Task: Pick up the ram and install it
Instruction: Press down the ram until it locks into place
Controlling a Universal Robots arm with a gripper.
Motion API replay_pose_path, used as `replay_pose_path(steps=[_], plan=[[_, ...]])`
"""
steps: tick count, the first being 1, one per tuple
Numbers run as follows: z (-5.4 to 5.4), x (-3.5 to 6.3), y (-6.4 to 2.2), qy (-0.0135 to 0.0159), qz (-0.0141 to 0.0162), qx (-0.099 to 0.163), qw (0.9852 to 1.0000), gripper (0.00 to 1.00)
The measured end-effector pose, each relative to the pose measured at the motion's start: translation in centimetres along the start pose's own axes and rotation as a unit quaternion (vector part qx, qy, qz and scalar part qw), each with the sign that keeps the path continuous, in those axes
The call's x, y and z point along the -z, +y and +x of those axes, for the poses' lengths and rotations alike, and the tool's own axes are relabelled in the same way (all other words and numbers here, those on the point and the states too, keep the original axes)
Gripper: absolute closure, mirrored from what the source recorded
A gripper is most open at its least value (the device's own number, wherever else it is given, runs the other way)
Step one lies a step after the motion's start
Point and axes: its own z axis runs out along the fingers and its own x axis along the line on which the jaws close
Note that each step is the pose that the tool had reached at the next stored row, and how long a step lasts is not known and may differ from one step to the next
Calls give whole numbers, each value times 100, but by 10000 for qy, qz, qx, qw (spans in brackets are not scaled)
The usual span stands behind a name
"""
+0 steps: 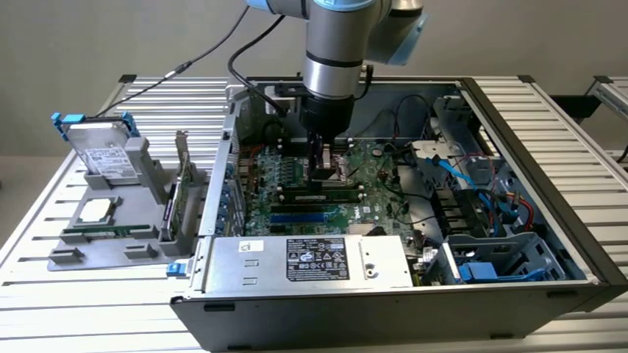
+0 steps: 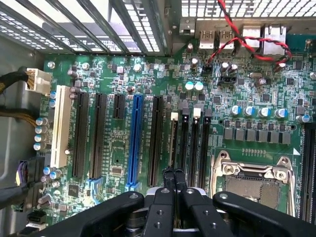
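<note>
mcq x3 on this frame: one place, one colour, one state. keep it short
1. Where is the claw?
A. Over the grey fixture outside the case
B. Over the motherboard inside the open case
C. Over the power supply label

2. What colour is the long slot flanked by black ones on both sides in the wrist view?
A. Red
B. Yellow
C. Blue

3. How do the claw's fingers stand?
A. Shut together
B. Spread wide
C. Clamped on a hard drive

Answers:
1 B: the exterior view has the arm reaching down into the case, its tip just above the board.
2 C: a single blue slot stands among the black ones.
3 A: the wrist view shows the two fingers pressed side by side, with no gap.
</note>
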Motion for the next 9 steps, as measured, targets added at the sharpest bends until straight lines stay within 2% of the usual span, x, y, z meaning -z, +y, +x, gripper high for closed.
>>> replay_pose_path(steps=[3, 9], plan=[[30, 30, -17, -2, -11, 1, 10000, 90], [89, 110, -112, -2, -29, 4, 10000, 90]])
